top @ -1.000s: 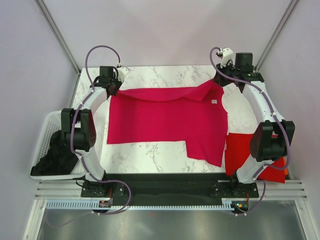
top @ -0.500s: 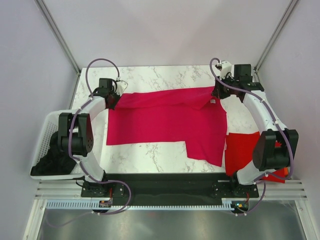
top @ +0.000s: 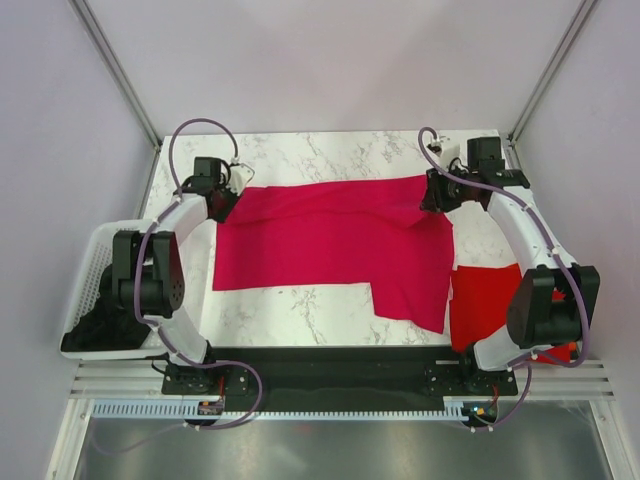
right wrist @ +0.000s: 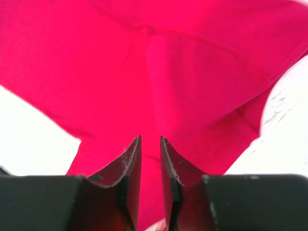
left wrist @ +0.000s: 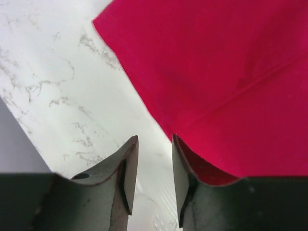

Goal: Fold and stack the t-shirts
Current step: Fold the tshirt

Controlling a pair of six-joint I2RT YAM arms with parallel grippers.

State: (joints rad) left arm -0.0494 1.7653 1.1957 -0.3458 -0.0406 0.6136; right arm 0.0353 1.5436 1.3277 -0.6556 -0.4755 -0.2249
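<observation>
A crimson-pink t-shirt (top: pixel 330 245) lies spread across the marble table (top: pixel 300 310), its far edge folded over. My left gripper (top: pixel 228 196) rests at its far left corner. In the left wrist view that gripper (left wrist: pixel 154 140) is open, with bare marble in the gap and the shirt's edge (left wrist: pixel 216 82) beside the right finger. My right gripper (top: pixel 432 196) sits at the far right corner. In the right wrist view that gripper (right wrist: pixel 150 139) has its jaws slightly apart over pink cloth (right wrist: pixel 192 86). A bright red t-shirt (top: pixel 485 305) lies at the near right, with an orange one (top: pixel 573 346) peeking from under it.
A white basket (top: pixel 88 262) holding dark cloth hangs off the table's left edge. Bare marble shows along the far edge (top: pixel 330 150) and in the near left strip. The right arm's elbow (top: pixel 545 305) stands over the red shirt.
Both grippers came down and slightly nearer with the pink shirt's far edge, laid it on the table, and their jaws have parted off the cloth. The collar label no longer shows.
</observation>
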